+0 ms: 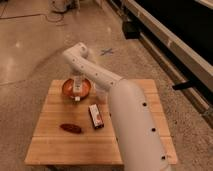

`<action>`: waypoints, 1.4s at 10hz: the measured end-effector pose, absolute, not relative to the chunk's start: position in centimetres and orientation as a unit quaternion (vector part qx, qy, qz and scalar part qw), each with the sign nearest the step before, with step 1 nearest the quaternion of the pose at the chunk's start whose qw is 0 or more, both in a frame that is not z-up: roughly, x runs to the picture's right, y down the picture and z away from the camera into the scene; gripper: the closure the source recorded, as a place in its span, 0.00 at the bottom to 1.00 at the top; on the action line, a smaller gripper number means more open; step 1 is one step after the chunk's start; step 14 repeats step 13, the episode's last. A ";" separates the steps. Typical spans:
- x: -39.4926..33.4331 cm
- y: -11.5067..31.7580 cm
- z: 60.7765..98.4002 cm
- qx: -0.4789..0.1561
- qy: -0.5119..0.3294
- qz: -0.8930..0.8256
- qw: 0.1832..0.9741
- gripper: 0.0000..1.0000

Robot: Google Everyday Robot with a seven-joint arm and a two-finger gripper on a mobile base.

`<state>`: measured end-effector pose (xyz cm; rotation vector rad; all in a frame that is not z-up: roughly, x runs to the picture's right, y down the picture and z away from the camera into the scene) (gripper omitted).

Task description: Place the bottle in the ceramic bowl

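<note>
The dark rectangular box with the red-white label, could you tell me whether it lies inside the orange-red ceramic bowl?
No, the dark rectangular box lies on the wooden table, apart from the orange-red ceramic bowl, over which the end effector hangs.

Lab or workshop hall, polished concrete floor [30,45] with tape cross [106,51], gripper [76,90] over wooden table [75,145]
</note>
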<state>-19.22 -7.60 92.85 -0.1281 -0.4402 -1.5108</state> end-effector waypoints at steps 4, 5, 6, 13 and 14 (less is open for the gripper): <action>-20.5 -4.8 92.6 -0.050 -0.218 -0.678 0.700 0.36; -20.3 -4.8 92.6 -0.047 -0.216 -0.678 0.701 0.36; -20.0 -5.0 92.5 -0.044 -0.213 -0.678 0.702 0.36; -16.0 -5.6 89.0 -0.026 -0.185 -0.687 0.702 0.36; -16.0 -5.6 89.0 -0.026 -0.185 -0.687 0.702 0.36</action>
